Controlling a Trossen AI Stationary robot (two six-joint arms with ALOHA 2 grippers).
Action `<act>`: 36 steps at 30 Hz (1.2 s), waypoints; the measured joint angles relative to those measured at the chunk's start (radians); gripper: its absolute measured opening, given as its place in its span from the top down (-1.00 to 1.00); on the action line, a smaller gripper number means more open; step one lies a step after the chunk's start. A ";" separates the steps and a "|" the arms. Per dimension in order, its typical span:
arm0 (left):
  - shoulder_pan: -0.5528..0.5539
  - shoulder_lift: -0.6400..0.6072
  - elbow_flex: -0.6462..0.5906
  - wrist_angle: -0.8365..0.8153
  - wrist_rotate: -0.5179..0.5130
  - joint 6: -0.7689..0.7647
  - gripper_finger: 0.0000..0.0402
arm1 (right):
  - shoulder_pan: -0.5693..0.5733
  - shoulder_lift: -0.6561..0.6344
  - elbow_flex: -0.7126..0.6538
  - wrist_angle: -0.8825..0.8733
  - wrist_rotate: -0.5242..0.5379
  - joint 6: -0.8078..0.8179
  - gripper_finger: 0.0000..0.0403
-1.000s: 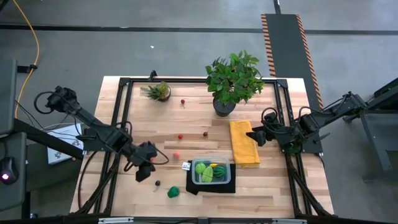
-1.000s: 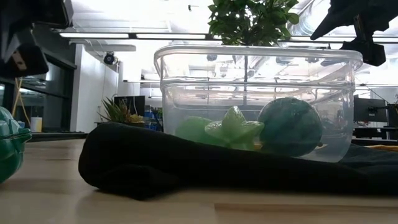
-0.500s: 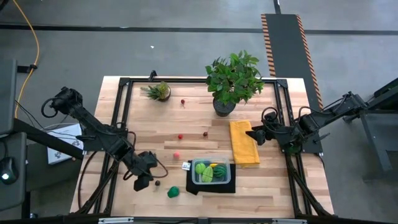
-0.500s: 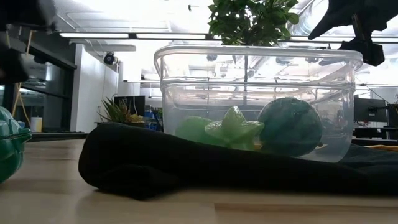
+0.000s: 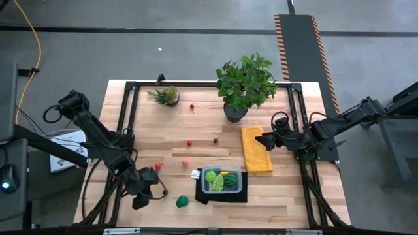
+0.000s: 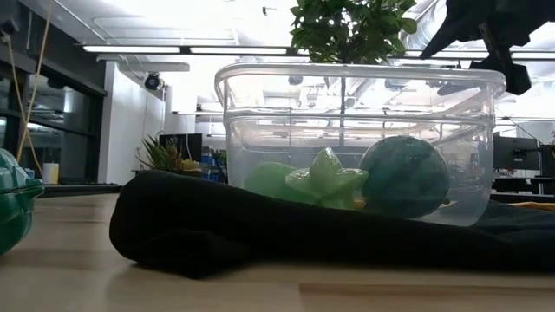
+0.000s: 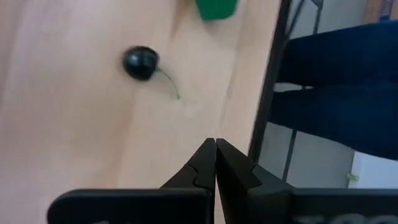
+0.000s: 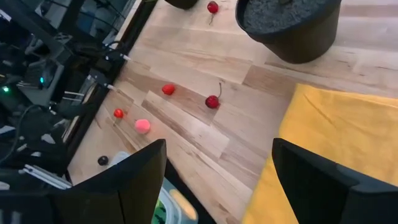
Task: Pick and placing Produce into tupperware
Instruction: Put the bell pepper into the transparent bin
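1. At the near left of the desk (image 5: 287,189), the left pincer (image 5: 140,201) is clenched tight with nothing in it, just left of a dark berry (image 7: 140,63).
2. Right of that, a green piece (image 5: 182,202) lies beside the black mat (image 5: 222,196).
3. On the mat, the tupperware (image 5: 222,180) holds green and yellow produce.
4. At the right, the right pincer (image 5: 261,141) hangs spread wide and empty over the yellow cloth (image 5: 255,151).

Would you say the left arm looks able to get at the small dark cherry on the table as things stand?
Probably yes. The left end effector, shut, hovers close to the dark cherry, with only bare table between them. It would have to open first.
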 joint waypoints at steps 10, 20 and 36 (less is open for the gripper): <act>-0.099 0.000 0.000 0.103 -0.241 -0.095 1.00 | 0.000 0.007 0.000 0.015 -0.003 -0.005 -0.40; -0.106 0.031 0.100 0.057 -0.340 -0.150 1.00 | 0.001 0.008 0.000 0.027 -0.029 -0.039 -0.40; -0.113 0.400 0.458 -0.254 -0.383 -0.300 1.00 | 0.002 0.008 0.000 0.064 -0.122 -0.155 -0.40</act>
